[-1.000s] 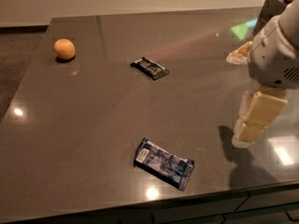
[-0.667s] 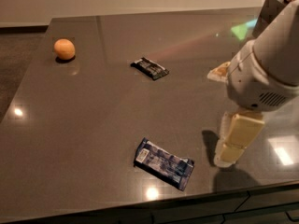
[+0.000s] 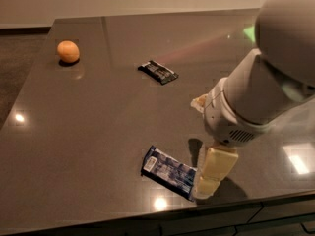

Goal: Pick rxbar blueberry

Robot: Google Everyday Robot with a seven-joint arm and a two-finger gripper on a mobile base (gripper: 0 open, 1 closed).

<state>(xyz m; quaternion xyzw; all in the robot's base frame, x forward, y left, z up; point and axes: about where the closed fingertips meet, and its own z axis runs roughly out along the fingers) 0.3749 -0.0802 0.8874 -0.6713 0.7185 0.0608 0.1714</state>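
Observation:
The rxbar blueberry (image 3: 170, 171) lies flat on the dark table (image 3: 98, 132) near its front edge, a shiny blue wrapper with white label patches, lying at a slant. My gripper (image 3: 205, 188) hangs from the big white arm (image 3: 266, 92) and reaches down right beside the bar's right end, close to the table top. It holds nothing that I can see. The arm covers the table's right side.
A smaller black-wrapped bar (image 3: 158, 72) lies in the middle back of the table. An orange (image 3: 68, 51) sits at the back left. The table's front edge (image 3: 147, 218) runs just below the blue bar. Ceiling lights glare on the surface.
The arm has swung left and forward across the table. The gripper has come from the right side down to the right end of the blue bar. The objects have not moved.

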